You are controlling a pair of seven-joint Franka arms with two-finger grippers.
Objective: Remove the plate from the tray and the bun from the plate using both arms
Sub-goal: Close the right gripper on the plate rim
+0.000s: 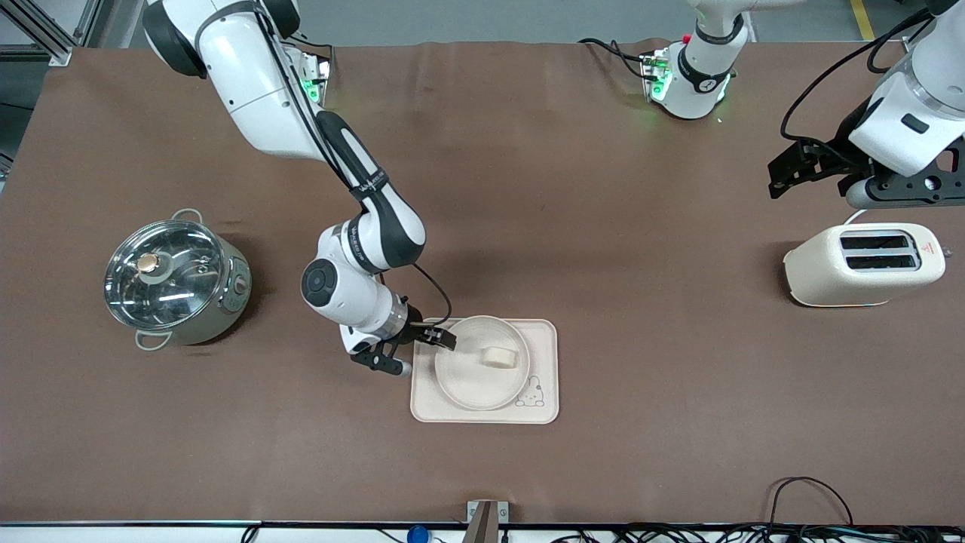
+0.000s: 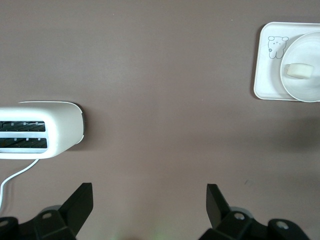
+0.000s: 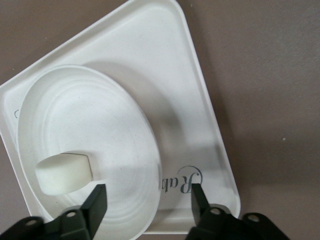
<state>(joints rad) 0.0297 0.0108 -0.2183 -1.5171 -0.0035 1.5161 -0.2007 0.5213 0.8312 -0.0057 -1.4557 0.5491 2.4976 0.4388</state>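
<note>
Near my right arm's end of the brown table (image 1: 573, 188), a lidded steel pot (image 1: 175, 280); toward the other end, a cream toaster (image 1: 864, 264).

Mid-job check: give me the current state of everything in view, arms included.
plate: on the tray, not lifted.
tray: flat on table.
bun: on the plate.
right gripper: open, straddling the plate rim.
left gripper: open, waiting above the toaster.
toaster: slots empty.
pot: lid on.

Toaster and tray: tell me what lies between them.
Nothing: bare brown table separates the toaster from the tray, shown in the left wrist view.
</note>
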